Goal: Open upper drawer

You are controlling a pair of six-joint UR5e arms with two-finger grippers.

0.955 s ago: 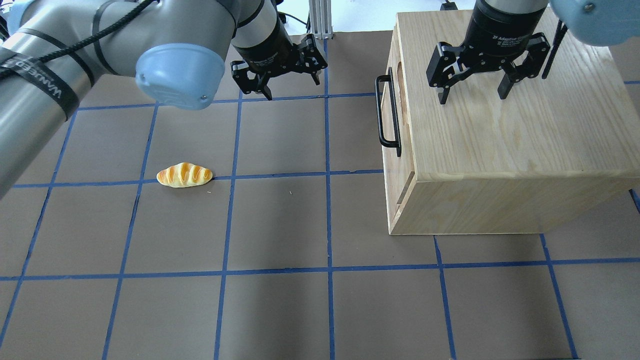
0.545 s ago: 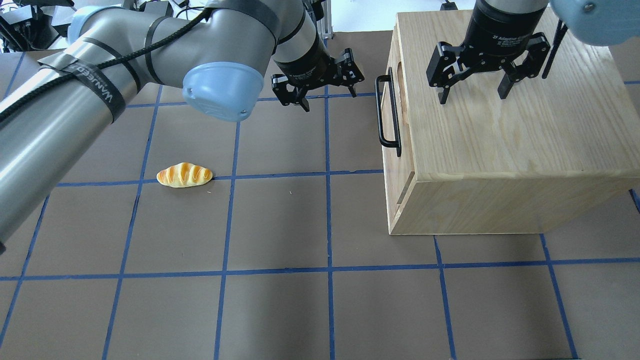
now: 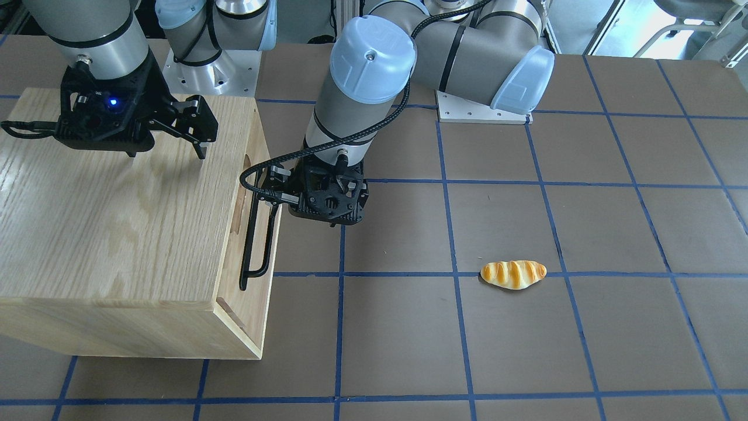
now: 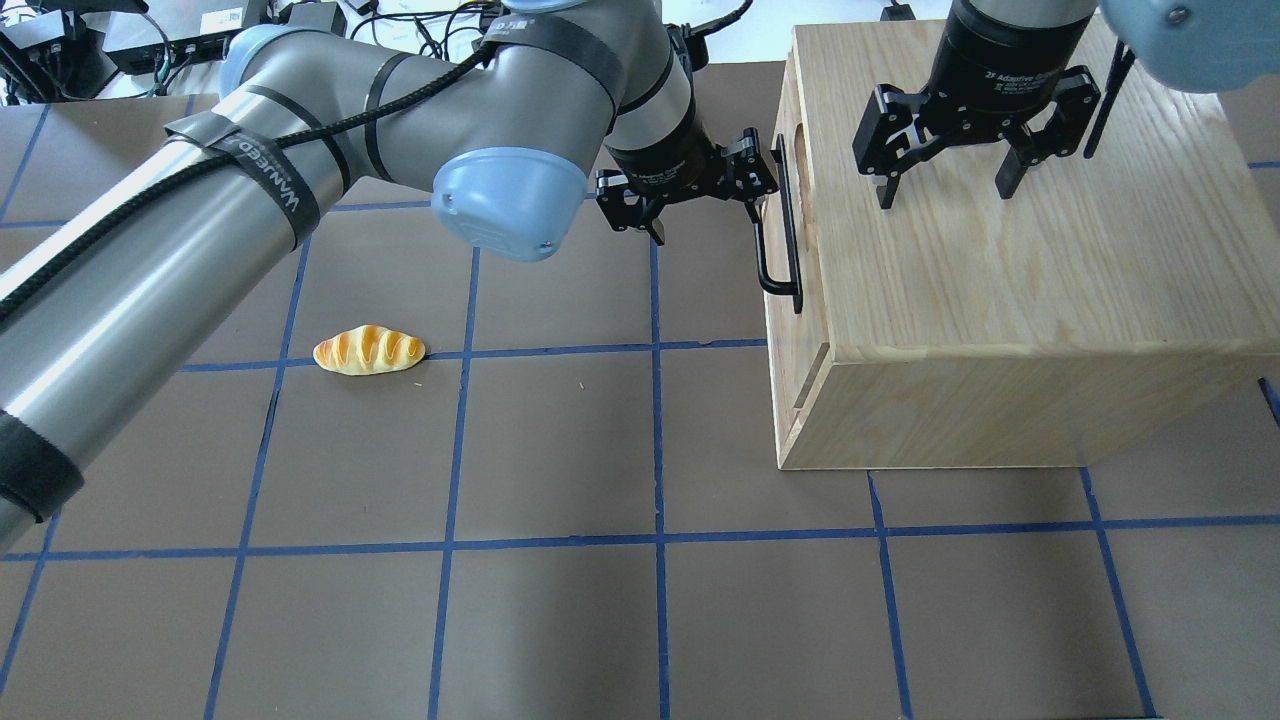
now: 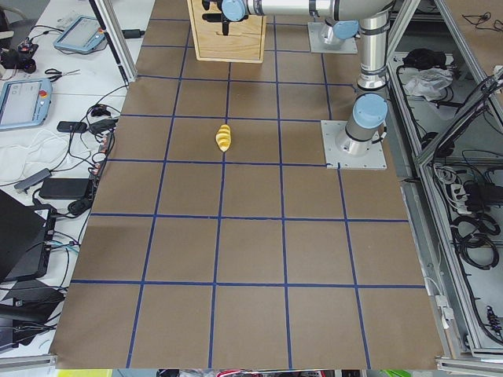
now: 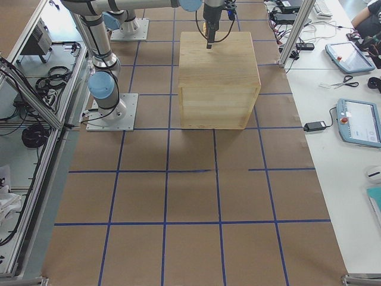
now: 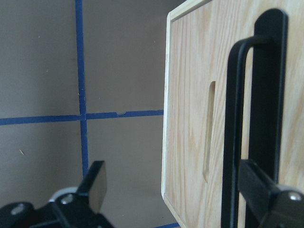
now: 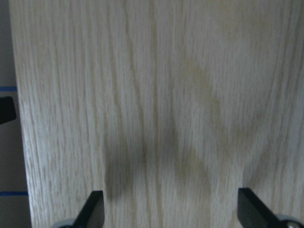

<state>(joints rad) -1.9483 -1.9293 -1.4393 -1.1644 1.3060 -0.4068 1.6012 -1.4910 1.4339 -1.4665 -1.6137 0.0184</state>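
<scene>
Brown gridded counter (image 4: pixel 560 440) is carrying an oak cabinet (image 4: pixel 1000 300) — its upper drawer (image 7: pixel 190 95) is sitting flush at the front. Left end effector (image 4: pixel 703 205) is hovering, jaws spread, beside the bar handle (image 4: pixel 777 215); right end effector (image 4: pixel 945 190) is hanging, jaws apart, over the cabinet top.

You'll see the left arm (image 4: pixel 130 270) as silver-grey tubing with pale blue joint caps (image 4: pixel 510 205), and a black braided cable (image 4: pixel 330 124) held on by lettered black bands (image 4: pixel 270 185). The right gripper (image 4: pixel 945 195) is black with white lettering on its collar, and a blue light (image 3: pixel 112 103) shows at the wrist.
</scene>
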